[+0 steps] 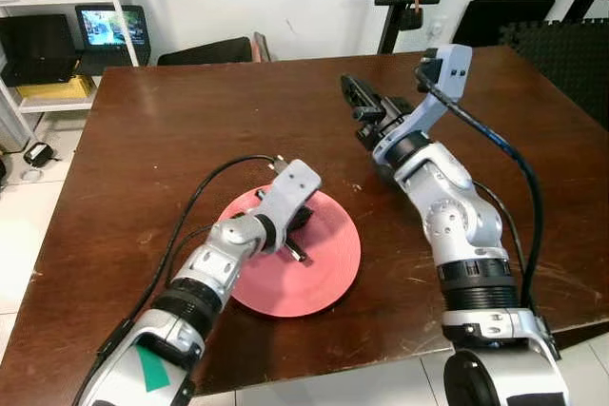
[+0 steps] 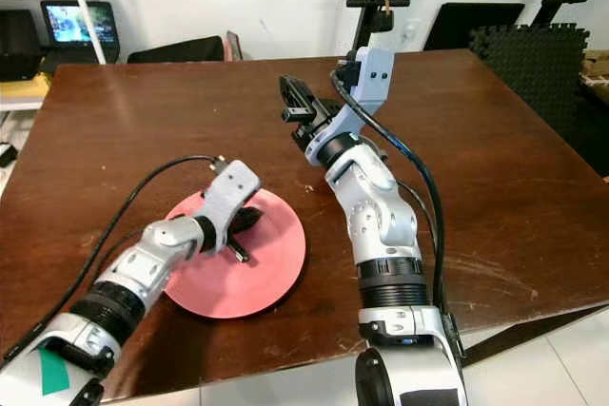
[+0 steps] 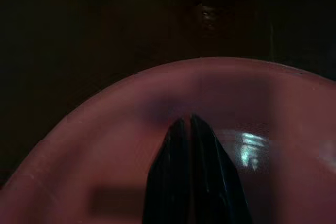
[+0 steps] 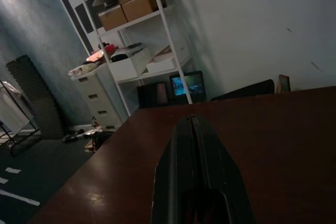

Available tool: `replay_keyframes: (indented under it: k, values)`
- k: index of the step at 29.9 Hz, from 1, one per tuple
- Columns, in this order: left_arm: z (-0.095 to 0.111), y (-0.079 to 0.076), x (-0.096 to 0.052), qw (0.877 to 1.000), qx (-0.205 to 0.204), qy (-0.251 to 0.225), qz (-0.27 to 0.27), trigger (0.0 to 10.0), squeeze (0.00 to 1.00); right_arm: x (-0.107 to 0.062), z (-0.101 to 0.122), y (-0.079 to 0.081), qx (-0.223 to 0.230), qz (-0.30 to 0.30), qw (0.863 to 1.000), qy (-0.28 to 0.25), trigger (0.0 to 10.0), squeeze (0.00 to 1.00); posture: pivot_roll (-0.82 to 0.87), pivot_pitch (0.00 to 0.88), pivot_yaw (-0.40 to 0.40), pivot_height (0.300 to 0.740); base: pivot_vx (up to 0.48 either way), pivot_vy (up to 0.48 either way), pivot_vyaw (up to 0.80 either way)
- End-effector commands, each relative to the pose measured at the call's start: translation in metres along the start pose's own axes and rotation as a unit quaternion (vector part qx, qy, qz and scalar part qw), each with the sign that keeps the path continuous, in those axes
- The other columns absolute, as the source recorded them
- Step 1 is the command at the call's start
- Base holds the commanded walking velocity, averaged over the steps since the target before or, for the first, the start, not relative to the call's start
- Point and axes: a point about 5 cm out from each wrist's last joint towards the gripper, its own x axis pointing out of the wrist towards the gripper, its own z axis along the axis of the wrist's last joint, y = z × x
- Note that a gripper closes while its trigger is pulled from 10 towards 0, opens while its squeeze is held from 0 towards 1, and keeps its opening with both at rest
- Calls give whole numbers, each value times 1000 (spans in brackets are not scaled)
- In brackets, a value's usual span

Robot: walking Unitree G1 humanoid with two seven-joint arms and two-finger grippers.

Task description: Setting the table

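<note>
A round pink plate lies on the dark brown wooden table, near its front edge. My left gripper hangs low over the plate's far half. In the left wrist view its two black fingers are pressed together, shut on nothing, with the plate right below them. My right gripper is raised above the middle of the table and points toward the far left. Its fingers are also shut, with nothing between them, well apart from the plate.
A white shelf unit with a small lit screen stands past the table's far left corner. A dark chair back sits at the far edge. A black stand and foam mats are at the far right.
</note>
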Motion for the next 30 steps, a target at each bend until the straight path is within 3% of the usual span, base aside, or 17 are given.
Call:
replay_keyframes:
  k: [1, 5, 9, 10, 13, 18, 23, 30]
  values:
    - [1, 3, -6, 1000, -21, -16, -7, 10000, 0, 0, 0, 3, 1, 6, 1000, 0, 10000, 0, 22, 231, 26, 740, 0, 0, 0]
    - [14, 29, -48, 995, -42, -96, 5, 10000, 0, -1, -10, 7, 8, 16, 1000, 18, 10000, 0, 34, 233, 24, 740, 0, 0, 0]
    - [3, 44, -80, 994, -23, -100, 45, 10000, 0, -1, -21, 12, 24, 25, 999, 37, 10000, 0, 36, 235, 23, 740, 0, 0, 0]
    - [3, 44, -80, 994, -23, -100, 45, 10000, 0, -1, -21, 12, 24, 25, 999, 37, 10000, 0, 36, 235, 23, 740, 0, 0, 0]
    - [-19, 44, -100, 996, -28, -72, 48, 10000, 0, -1, -30, 17, 42, 34, 997, 50, 10000, 0, 41, 228, 20, 740, 0, 0, 0]
    - [-38, 39, -102, 995, -71, -49, 54, 10000, 0, -1, -38, 22, 49, 42, 996, 63, 10000, 0, 36, 220, 17, 740, 0, 0, 0]
    - [-40, 27, -101, 994, -93, -47, 19, 10000, 0, -3, -47, 24, 59, 41, 994, 81, 10000, 0, 28, 216, 24, 740, 0, 0, 0]
    - [-40, 22, -102, 994, -100, -44, 3, 10000, 0, -3, -48, 25, 62, 43, 994, 84, 10000, 0, 32, 216, 26, 740, 0, 0, 0]
